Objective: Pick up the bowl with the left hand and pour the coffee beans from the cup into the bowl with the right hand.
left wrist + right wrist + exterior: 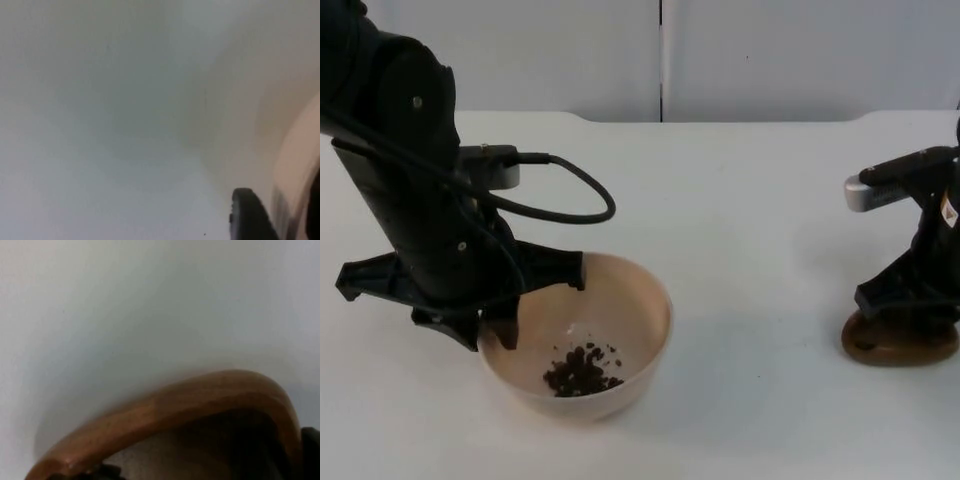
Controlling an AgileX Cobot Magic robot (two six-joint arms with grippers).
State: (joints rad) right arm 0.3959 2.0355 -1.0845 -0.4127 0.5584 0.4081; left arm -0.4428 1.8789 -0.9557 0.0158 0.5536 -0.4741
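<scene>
The pale bowl (582, 340) sits closest to the top camera, resting on the white counter (750, 230) with a small heap of dark coffee beans (582, 370) on its floor. The left hand (510, 318) is at the bowl's near-left rim: one finger reaches down inside the wall and the other stands outside it, and the hand is opening to let go of the rim. In the left wrist view a black fingertip (250, 215) stands just beside the cream edge of the bowl (300, 165), which fits that position.

Well apart, at the counter's right side, the brown wooden cup (898, 342) stands upright on the counter. The right hand (910, 305) is directly over it and down on its top; the fingers appear to straddle the rim, but whether they are clamped on it or slack cannot be told. In the right wrist view the cup's curved wooden rim (200, 405) arches close by, with a shadowed interior below it whose contents cannot be made out.

With beans already in the bowl and the cup back upright on the counter, the pour itself looks done, and the step in hand seems to be setting things down. What remains, by this reading, is for each hand to open fully and lift straight up, clear of its rim, without dragging the bowl or tipping the cup.
</scene>
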